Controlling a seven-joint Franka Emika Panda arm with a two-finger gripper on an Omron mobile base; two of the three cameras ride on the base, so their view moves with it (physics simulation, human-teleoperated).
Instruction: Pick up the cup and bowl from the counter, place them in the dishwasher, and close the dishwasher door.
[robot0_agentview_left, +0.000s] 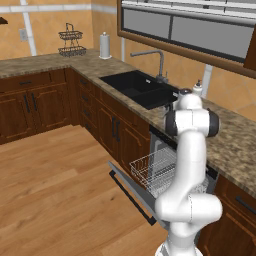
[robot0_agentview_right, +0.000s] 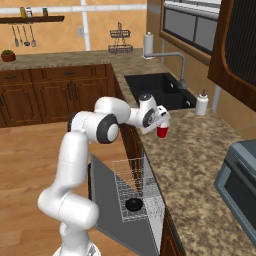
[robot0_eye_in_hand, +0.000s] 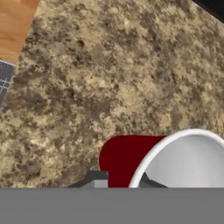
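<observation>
hand (robot0_agentview_right: 161, 126) pinching the rim of the red cup (robot0_agentview_right: 161, 131), one finger inside and one outside, so it can lift straight | cup upright on the surface (robot0_agentview_right: 195, 165) near the sink (robot0_agentview_right: 160, 90) | bowl (robot0_agentview_right: 133, 204) already in the rack (robot0_agentview_right: 137, 192) | dishwasher door (robot0_agentview_right: 112, 200) lies open for loading

The speckled brown-and-tan granite counter (robot0_eye_in_hand: 109, 65) looks mottled and matt, while the small red tapered plastic cup (robot0_eye_in_hand: 127, 159) with its white rim is smooth. The dark brown wooden cabinets (robot0_agentview_left: 30, 105) show a soft sheen, the white wire rack (robot0_agentview_right: 137, 192) looks like thin metal, and the flat grey dishwasher door (robot0_agentview_right: 107, 200) is smooth and matt.
</observation>
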